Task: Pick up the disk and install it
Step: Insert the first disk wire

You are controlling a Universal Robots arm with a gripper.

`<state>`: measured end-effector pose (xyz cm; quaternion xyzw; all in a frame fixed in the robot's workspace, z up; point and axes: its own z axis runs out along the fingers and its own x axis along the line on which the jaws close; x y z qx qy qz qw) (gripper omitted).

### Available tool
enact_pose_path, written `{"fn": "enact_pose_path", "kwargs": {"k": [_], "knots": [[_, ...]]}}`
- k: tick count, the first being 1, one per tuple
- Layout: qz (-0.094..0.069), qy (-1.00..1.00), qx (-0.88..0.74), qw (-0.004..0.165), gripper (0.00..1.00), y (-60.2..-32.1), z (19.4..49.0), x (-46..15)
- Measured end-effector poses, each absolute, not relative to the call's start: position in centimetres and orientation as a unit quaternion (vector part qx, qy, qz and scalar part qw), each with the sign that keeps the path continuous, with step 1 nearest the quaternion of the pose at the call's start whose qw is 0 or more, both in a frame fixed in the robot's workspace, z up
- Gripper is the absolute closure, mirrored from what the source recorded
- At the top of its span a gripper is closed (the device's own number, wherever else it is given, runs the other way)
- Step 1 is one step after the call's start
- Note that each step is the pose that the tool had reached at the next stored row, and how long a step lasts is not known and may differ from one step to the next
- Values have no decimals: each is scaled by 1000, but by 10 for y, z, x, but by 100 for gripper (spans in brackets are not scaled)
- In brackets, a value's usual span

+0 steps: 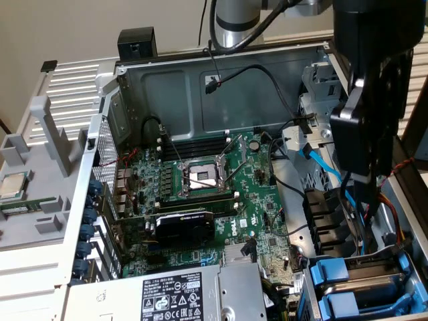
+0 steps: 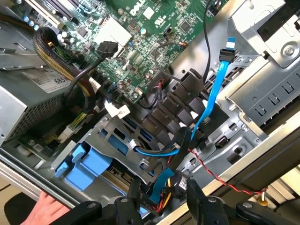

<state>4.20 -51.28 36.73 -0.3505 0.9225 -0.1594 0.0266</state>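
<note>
Two blue carriers (image 1: 332, 272) sit at the exterior view's five o'clock; we judge the released claw (image 2: 164, 204) must avoid cables (image 2: 183, 147).

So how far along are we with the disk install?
Done: nothing certain; two blue carrier fronts sit in the drive cage, their contents hidden. In hand: nothing, the claw is open and empty over the blue cable beside that cage. Left: pick-up and install both unconfirmed.

Disk (image 1: 334, 272), blue-framed, seated in drive cage (image 1: 309, 294)
</note>
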Motion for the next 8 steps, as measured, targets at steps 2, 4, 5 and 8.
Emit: {"fn": "enact_pose_path", "kwargs": {"k": [2, 4, 5, 8], "knots": [[-160, 922, -350, 27, 48, -514, 373, 41], [-160, 922, -350, 27, 48, -515, 380, 41], [-160, 922, -350, 27, 48, -516, 384, 40], [-160, 923, -350, 27, 48, -519, 395, 39]]}}
